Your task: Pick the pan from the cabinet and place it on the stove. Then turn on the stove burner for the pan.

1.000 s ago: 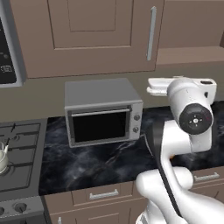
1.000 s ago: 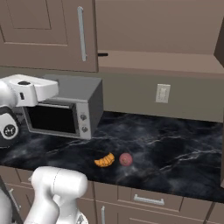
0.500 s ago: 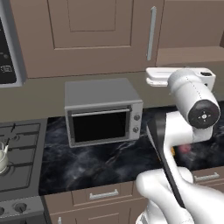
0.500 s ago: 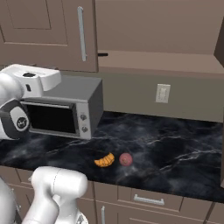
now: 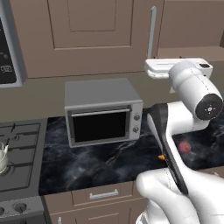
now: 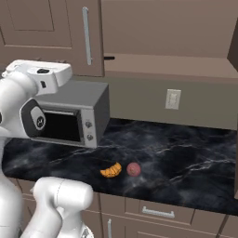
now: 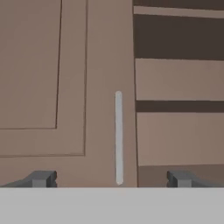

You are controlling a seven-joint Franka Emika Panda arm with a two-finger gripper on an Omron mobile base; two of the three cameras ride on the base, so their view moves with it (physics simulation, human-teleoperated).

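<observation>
tool (image 7: pixel 111 178) spread wide, nothing between the fingers, facing the brown wooden wall cabinet (image 7: pixel 65 87) with its door shut; the long vertical silver bar handle (image 7: pixel 118 138) sits between the fingertips, not touched. grey gas stove (image 5: pixel 19 153) lies left of the silver toaster oven (image 5: pixel 103 111) on the black marble counter (image 6: pixel 176 153). can see only the pan's black handle.

The cabinet (image 5: pixel 87 37) door is shut, so whatever is behind it is hidden. Its top is cut off by the upper edge in both base views. The stove (image 5: pixel 19 153) runs off the left edge of the left base view, and the kettle (image 5: pixel 2 158) on it is half cut off. The arm covers part of the round red thing (image 5: pixel 185 146) on the counter (image 6: pixel 176 158).
</observation>
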